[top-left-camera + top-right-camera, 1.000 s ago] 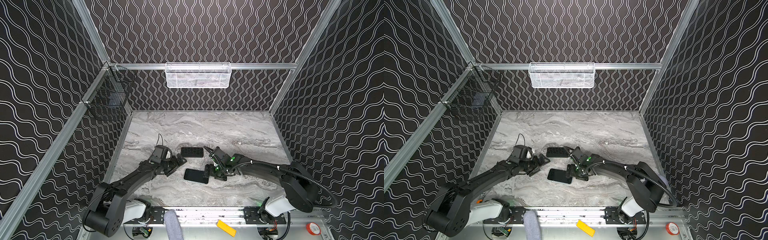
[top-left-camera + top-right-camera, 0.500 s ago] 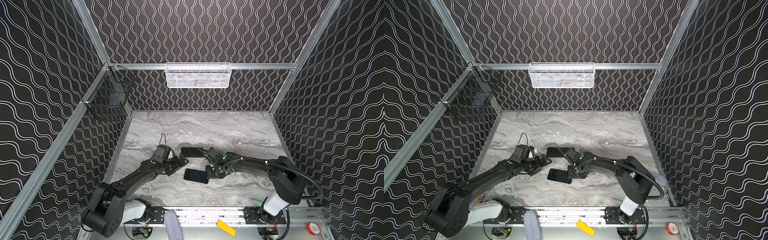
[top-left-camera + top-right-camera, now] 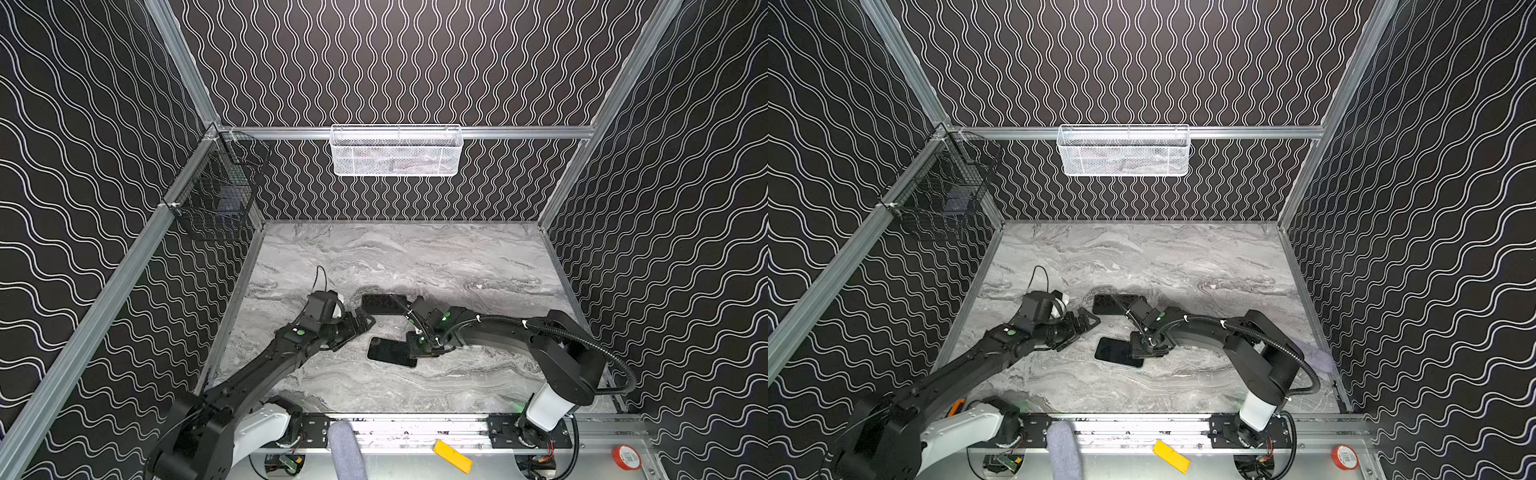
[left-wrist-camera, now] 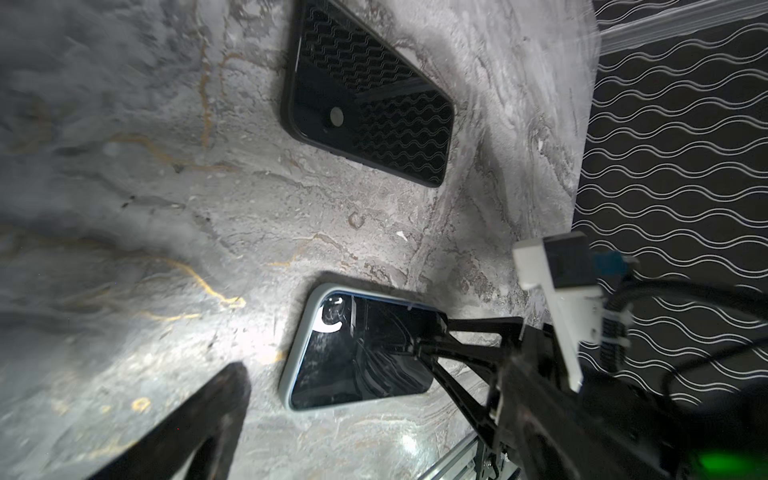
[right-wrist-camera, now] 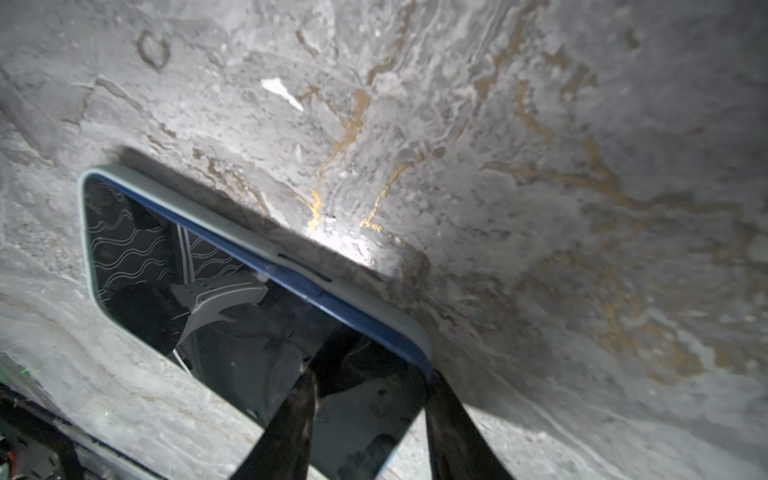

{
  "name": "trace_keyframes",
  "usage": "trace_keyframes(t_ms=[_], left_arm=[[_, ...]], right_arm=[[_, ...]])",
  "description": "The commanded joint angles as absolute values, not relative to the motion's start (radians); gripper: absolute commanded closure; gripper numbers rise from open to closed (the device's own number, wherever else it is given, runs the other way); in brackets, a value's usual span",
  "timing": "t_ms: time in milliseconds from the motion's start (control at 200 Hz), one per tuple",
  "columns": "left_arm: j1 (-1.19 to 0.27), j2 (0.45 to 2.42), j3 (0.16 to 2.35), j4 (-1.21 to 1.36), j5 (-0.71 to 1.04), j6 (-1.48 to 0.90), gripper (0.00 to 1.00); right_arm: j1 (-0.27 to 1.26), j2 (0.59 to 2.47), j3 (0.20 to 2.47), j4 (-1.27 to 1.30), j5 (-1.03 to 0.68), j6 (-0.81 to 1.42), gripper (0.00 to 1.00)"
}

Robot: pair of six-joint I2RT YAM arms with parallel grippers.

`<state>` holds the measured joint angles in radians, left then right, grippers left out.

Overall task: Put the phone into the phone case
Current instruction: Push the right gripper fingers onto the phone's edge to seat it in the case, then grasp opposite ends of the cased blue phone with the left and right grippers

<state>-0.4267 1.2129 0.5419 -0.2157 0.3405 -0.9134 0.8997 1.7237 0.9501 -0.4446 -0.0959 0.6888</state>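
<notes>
Phone (image 3: 388,352) (image 3: 1115,351) (image 4: 361,353) (image 5: 216,299): dark glossy screen facing up, blue side edge. It lies flat on the counter (image 3: 415,266), near-centre, long axis running left to right and slightly skewed. Phone case (image 4: 296,353): a pale grey rim surrounding the phone. Along one long side the blue edge shows inside that rim.
</notes>
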Motion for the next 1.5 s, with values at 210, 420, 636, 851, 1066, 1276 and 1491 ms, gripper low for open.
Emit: trace_keyframes(t_ms=[210,420,636,851,1066,1276,1491], left_arm=[[-0.429,1.223,0.516,-0.199,0.414,-0.944,0.01],[-0.439,1.387,0.452,0.070,0.559,-1.022,0.02],[-0.485,1.498,0.440,0.221,0.581,-1.095,0.01],[-0.527,1.524,0.449,0.217,0.545,-1.106,0.01],[-0.537,1.545,0.447,0.204,0.533,-1.095,0.01],[-0.542,1.551,0.430,0.205,0.531,-1.094,0.01],[-0.546,1.538,0.431,0.181,0.519,-1.094,0.01]], right_arm=[[0.901,1.688,0.841,-0.457,-0.109,0.687,0.45],[0.856,1.536,0.658,-0.177,-0.308,0.770,0.32],[0.812,1.508,0.506,0.104,-0.448,0.840,0.25],[0.795,1.526,0.443,0.284,-0.515,0.860,0.23],[0.789,1.421,0.376,0.419,-0.508,0.864,0.28],[0.752,1.298,0.306,0.525,-0.488,0.887,0.33],[0.740,1.300,0.314,0.493,-0.470,0.886,0.34]])
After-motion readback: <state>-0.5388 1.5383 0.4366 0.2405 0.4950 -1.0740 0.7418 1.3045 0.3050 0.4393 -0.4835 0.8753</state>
